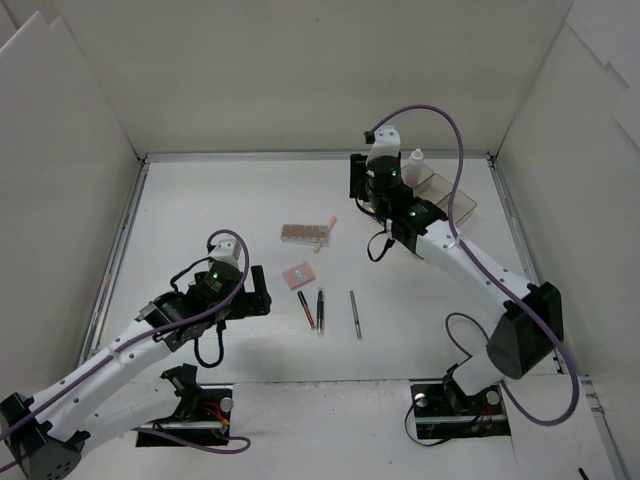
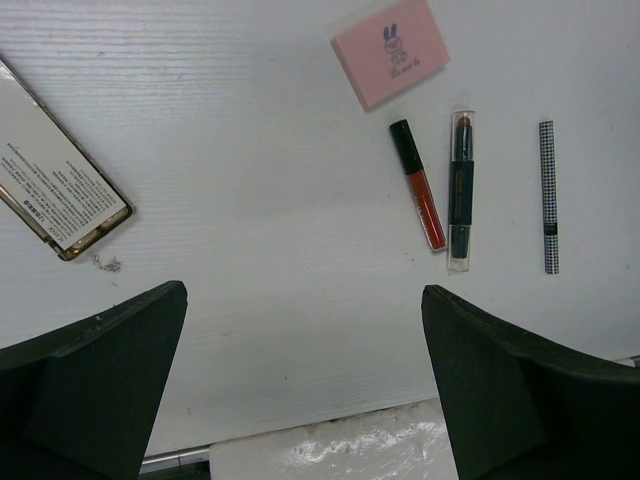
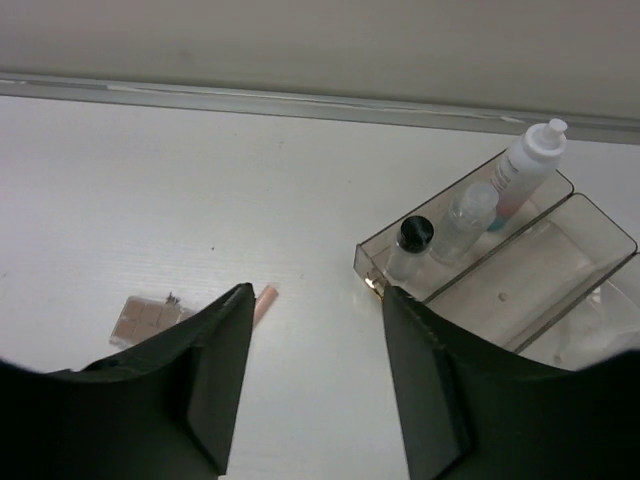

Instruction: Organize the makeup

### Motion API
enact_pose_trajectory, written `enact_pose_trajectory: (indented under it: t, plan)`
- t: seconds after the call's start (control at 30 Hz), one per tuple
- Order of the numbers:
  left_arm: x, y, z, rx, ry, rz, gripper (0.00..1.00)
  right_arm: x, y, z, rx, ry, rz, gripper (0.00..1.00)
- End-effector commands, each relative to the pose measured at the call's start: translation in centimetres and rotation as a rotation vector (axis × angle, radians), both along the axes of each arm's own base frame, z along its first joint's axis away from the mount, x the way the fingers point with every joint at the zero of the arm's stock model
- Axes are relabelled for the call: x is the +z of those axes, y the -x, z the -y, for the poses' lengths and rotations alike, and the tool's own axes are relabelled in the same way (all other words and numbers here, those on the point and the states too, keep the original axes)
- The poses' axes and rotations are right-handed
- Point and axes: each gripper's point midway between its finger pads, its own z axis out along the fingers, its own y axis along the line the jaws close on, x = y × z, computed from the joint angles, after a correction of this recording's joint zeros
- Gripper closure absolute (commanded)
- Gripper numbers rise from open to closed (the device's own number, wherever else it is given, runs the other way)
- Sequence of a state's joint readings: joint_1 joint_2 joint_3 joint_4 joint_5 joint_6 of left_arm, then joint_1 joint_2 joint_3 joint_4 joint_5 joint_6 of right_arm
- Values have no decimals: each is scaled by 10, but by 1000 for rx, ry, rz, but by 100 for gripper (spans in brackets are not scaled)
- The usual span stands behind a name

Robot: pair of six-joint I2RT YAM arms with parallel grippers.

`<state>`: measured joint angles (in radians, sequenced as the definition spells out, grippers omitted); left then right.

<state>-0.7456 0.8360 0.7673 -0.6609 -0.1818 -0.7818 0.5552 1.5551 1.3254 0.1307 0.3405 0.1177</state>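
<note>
The makeup lies mid-table: a brown eyeshadow palette (image 1: 303, 235) with a peach stick (image 1: 325, 233) beside it, a pink compact (image 1: 300, 274), and three thin pencils (image 1: 321, 310) in a row. My left gripper (image 1: 256, 291) is open and empty, left of the pencils. Its wrist view shows the pink compact (image 2: 390, 52), a red gloss tube (image 2: 418, 185), a dark stick (image 2: 461, 190), a checked pencil (image 2: 547, 197) and a white case (image 2: 55, 180). My right gripper (image 1: 362, 195) is open and empty, next to the smoky tray (image 1: 452, 205). Small bottles (image 3: 465, 220) stand in the tray (image 3: 600, 215).
White walls enclose the table on three sides, with a metal rail (image 1: 300, 156) along the back. The tray sits at the back right near the wall. The right wrist view shows the palette (image 3: 150, 320) and the peach stick (image 3: 263, 300) by its left finger.
</note>
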Motion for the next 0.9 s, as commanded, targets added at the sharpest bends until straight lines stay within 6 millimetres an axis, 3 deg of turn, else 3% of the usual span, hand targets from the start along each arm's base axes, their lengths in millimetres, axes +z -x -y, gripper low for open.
enact_pose_trajectory:
  t: [0.0, 0.2, 0.4, 0.63, 0.87]
  plan:
    - [22, -17, 5, 25, 19, 61, 1, -19, 44, 14, -53, 9, -110, 53]
    - [13, -23, 9, -10, -21, 28, 0, -83, 124, 12, 4, -1, -390, 61]
    - [7, -26, 14, -60, -39, 22, 1, -123, 185, 0, 48, -77, -604, 62]
    - [-1, -28, 21, -106, -33, 3, 0, -176, 221, -15, 65, -44, -783, 63]
    - [-7, -25, 17, -108, -26, -10, 0, -215, 231, -29, 82, 30, -880, 65]
